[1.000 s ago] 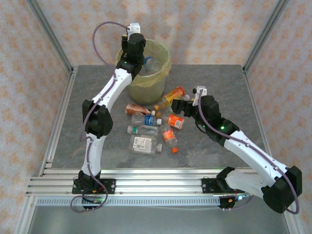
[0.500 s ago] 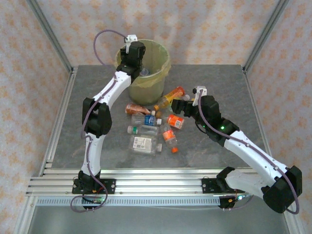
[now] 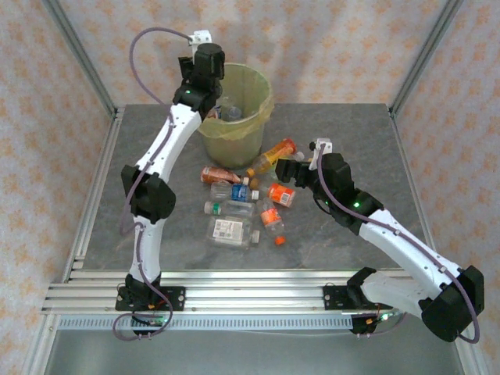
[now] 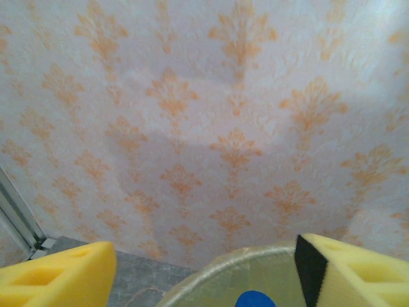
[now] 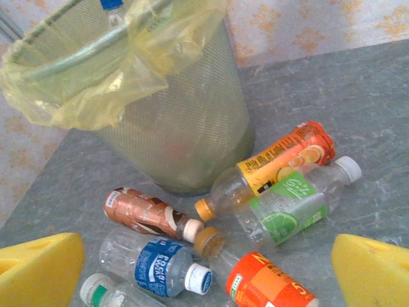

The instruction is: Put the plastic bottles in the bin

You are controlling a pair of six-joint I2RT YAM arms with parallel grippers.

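The left gripper [image 3: 209, 69] is hovering over the bin's [image 3: 242, 133] left rim, fingers spread wide with nothing between them. A blue-capped bottle [image 4: 254, 299] is showing just inside. The right gripper [image 3: 295, 166] is hanging wide open and empty above the plastic bottles [image 3: 234, 205] lying flat on the table [image 3: 351, 133] — the orange-labelled one [image 5: 281, 158] is pointing its cap toward the bin's foot, the green-labelled one [image 5: 287, 206] the opposite way.

Plastic bottles [image 3: 232, 192] lie scattered beside the upright yellow-lined bin [image 3: 234, 139].
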